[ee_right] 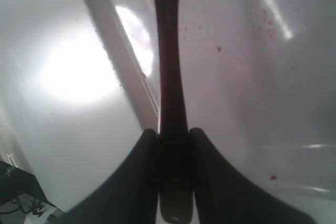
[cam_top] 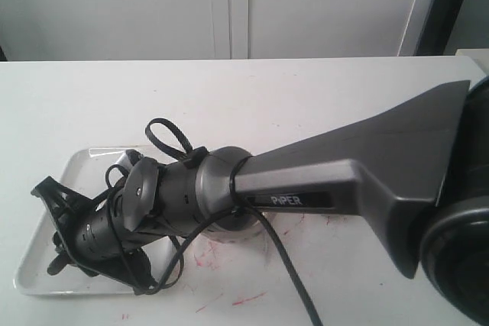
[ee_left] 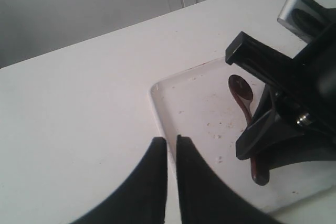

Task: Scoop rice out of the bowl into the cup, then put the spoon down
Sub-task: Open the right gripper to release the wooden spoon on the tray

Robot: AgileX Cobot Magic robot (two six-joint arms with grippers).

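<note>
Right gripper [cam_top: 52, 227] hung low over the white tray [cam_top: 76, 159] in the exterior view. Left wrist view: the spoon [ee_left: 242, 95] lay in that tray; left gripper [ee_left: 170, 148] was empty, nearly shut. Right wrist view: jaws clamped the handle. Likely the set-down step; next it needed release, then a clear lift.

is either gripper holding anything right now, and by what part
The right gripper is shut on the spoon, pinching its slender handle near the end away from the scoop, over the white tray. The left gripper holds nothing.
</note>
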